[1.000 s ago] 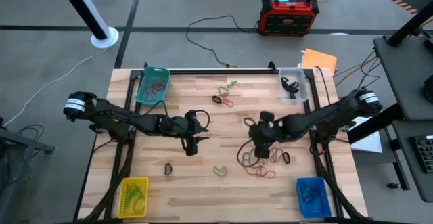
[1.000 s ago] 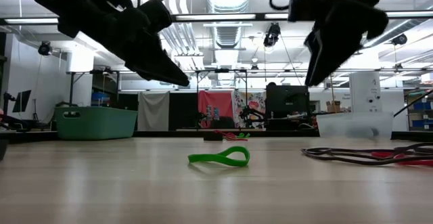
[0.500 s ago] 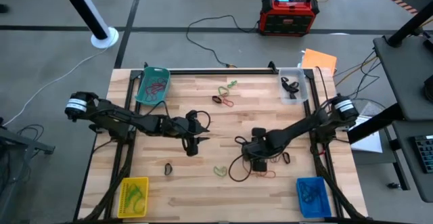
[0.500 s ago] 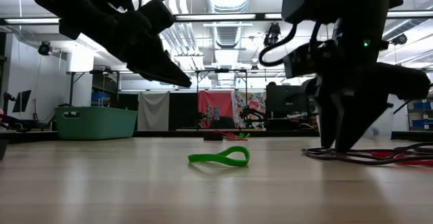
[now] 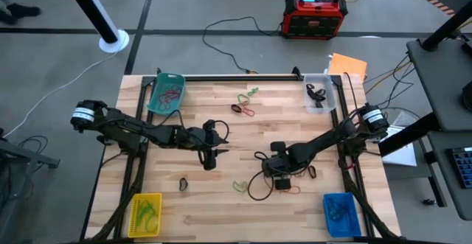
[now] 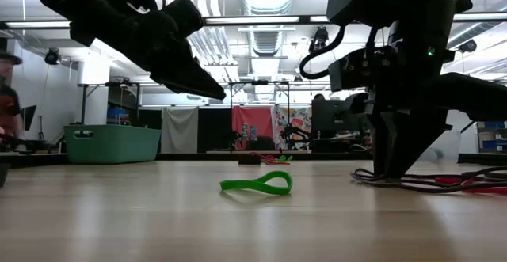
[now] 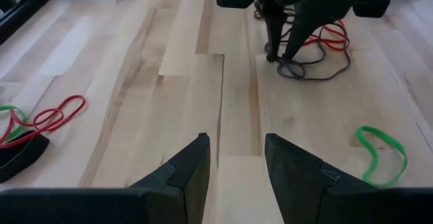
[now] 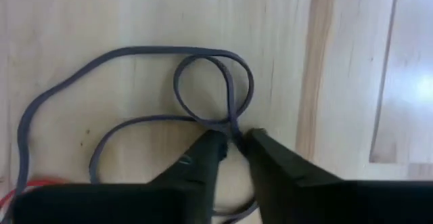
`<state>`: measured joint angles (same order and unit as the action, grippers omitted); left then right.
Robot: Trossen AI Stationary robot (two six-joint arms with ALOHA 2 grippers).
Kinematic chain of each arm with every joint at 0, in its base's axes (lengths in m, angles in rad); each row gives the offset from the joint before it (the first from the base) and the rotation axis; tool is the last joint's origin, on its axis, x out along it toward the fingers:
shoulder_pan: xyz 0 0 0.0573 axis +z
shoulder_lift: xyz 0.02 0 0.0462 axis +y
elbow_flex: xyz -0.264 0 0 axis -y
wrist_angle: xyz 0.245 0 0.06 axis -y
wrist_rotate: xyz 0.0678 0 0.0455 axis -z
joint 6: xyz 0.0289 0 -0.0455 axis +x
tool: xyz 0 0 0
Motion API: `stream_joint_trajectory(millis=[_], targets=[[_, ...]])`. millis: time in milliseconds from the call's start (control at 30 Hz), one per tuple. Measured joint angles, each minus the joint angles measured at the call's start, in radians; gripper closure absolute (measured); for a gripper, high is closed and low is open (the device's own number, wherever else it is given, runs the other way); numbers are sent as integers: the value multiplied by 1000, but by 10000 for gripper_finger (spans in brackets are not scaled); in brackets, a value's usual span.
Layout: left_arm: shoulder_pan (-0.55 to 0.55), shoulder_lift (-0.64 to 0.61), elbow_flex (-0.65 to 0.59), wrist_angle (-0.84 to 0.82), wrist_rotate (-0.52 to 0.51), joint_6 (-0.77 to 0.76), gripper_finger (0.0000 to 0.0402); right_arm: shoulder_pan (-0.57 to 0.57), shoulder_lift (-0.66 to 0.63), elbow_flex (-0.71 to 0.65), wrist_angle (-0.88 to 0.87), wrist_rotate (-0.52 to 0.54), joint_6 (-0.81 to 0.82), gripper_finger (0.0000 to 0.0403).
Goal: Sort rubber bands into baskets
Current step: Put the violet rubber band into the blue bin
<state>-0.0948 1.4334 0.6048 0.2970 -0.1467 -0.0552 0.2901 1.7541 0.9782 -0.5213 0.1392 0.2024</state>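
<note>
- Pinching at a grey rubber band (image 8: 203,88) mid-table, the right gripper (image 8: 233,143) has its fingers nearly closed on the crossing strands;
- thin, floppy, light; probably stretches;
- left gripper (image 7: 237,163) hovers, parted.

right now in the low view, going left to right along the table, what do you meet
teal basket → green rubber band → right gripper, down at the tabletop → tangle of dark and red rubber bands
</note>
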Motion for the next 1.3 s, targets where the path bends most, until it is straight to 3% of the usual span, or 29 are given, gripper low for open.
stream_joint_trajectory(millis=[133,367,533,667,967,1100,1200,1300], targets=[[0,0,0,1,0,5,274,-2,0,-4,24,13,-36,386],[0,0,0,8,0,4,274,0,-63,-13,51,41,-43,394],[0,0,0,35,0,2,274,2,-174,-74,186,89,-41,394],[-2,0,0,84,0,1,274,6,-255,-183,383,110,-48,394],[-5,13,1,232,9,-8,274,6,-366,-437,1036,151,-147,394],[-5,33,0,245,8,-7,274,8,-392,-471,1169,150,-188,394],[-5,46,0,244,8,-7,274,11,-432,-465,1179,97,-195,394],[-5,51,0,244,3,-6,274,11,-478,-441,1141,-56,-171,394]])
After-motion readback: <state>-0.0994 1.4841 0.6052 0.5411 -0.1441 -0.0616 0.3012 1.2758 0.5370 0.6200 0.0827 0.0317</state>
